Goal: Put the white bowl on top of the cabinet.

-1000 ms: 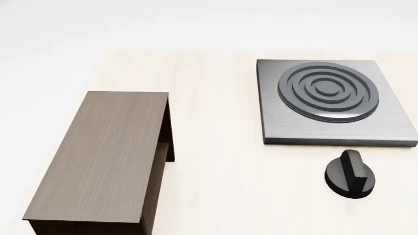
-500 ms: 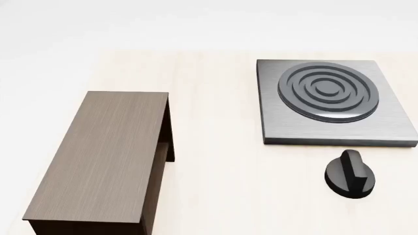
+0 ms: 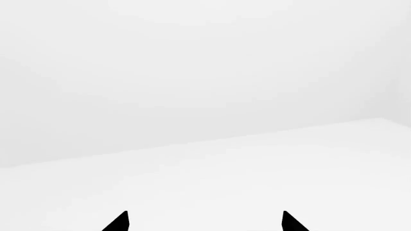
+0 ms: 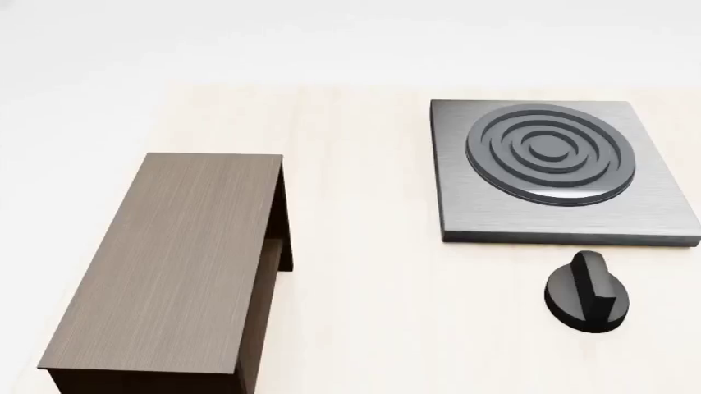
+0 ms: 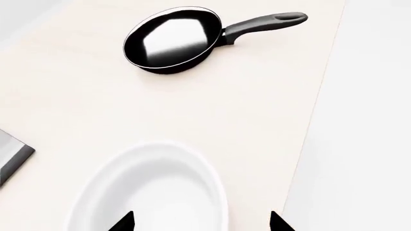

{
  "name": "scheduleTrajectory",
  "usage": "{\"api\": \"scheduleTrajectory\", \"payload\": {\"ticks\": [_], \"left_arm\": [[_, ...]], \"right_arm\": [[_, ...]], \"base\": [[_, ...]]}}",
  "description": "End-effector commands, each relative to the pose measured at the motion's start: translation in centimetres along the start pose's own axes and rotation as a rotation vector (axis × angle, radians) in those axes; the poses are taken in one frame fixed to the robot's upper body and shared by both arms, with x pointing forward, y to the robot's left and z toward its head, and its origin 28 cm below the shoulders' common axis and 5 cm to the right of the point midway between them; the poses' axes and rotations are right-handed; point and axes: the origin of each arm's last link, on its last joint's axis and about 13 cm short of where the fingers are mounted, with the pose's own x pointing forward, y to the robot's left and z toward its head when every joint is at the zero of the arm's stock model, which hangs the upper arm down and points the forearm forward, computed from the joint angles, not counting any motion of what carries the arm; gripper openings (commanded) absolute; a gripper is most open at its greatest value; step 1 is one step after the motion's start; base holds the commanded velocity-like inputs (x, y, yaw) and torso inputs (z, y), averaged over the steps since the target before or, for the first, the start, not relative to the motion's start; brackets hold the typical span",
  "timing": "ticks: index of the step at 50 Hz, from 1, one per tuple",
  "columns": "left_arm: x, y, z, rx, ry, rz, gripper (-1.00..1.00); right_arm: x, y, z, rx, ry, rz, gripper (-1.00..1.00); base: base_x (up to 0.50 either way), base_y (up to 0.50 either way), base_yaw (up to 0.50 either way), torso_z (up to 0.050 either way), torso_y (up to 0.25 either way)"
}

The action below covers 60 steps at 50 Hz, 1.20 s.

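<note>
From the head camera we see the cabinet [image 4: 176,267] standing on the pale desk [image 4: 362,312] at the left, its flat brown wood-grain top bare. Well apart from it, at the right, lies the grey stove plate [image 4: 559,172] with its raised dark rings, and just in front of that plate sits a black knob [image 4: 588,291]. Neither arm shows in this view.

Through the right wrist camera we find the white bowl [image 5: 151,192] resting upright on the desk near its edge. Our right pincer [image 5: 202,222] hangs just above the bowl with its two dark fingertips [image 5: 122,222] spread wide, one over the bowl's inside and the other beyond its rim; they hold nothing. Farther along the desk lies a black frying pan [image 5: 172,39], its handle pointing towards the desk's edge. A corner of the grey plate peeks in at the side of this view.

Through the left wrist camera we see only plain white surroundings. The two tips of our left pincer [image 3: 204,222] stand wide apart, with nothing between them.
</note>
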Motion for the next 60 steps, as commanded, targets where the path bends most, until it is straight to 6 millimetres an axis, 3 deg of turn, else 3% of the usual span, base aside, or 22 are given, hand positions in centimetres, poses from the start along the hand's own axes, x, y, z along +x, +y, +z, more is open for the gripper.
{"api": "scheduleTrajectory", "payload": {"ticks": [1, 24, 60], "left_arm": [[0.3, 0.0, 0.2, -0.038, 0.014, 0.03, 1.0], [0.2, 0.0, 0.2, -0.031, 0.012, 0.03, 1.0], [0.2, -0.2, 0.1, -0.02, 0.013, 0.027, 1.0]], "right_arm": [[0.7, -0.1, -0.6, -0.005, 0.048, 0.002, 1.0], [2.4, -1.1, -2.5, 0.009, 0.093, -0.041, 1.0], [4.3, -0.8, -4.2, -0.004, 0.14, -0.047, 1.0]], "base": [[0.0, 0.0, 0.0, 0.0, 0.0], [0.0, 0.0, 0.0, 0.0, 0.0], [0.0, 0.0, 0.0, 0.0, 0.0]]}}
